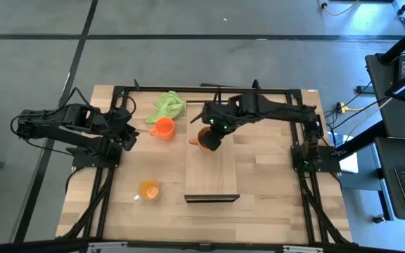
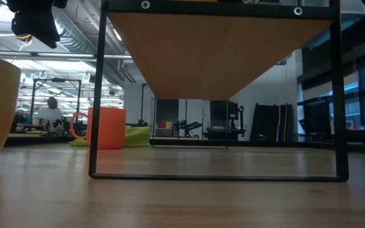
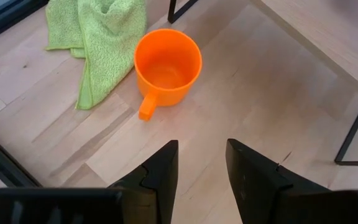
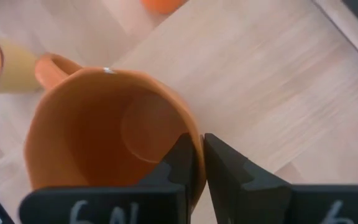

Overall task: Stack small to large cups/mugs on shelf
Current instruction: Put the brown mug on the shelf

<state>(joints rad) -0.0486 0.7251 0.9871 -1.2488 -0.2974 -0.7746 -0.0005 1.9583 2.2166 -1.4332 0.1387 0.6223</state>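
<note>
A light wooden table stands on a grey floor in a large workshop; from table height, a person sits at a far desk beyond it. A long light-wood shelf on dark end rails runs down the table's middle. A lime-green cloth lies crumpled at the far edge, touching the bright red-orange mug, which sits upright on the table just beside the shelf's left side. A yellow-orange mug stands alone on the table nearer the front, left of the shelf. The right gripper is over the far end of the shelf, its fingers pinching the rim of the brownish-orange mug, one finger inside and one outside. The left gripper waits left of the red-orange mug, clear of it, its fingers narrowly parted and empty.
</note>
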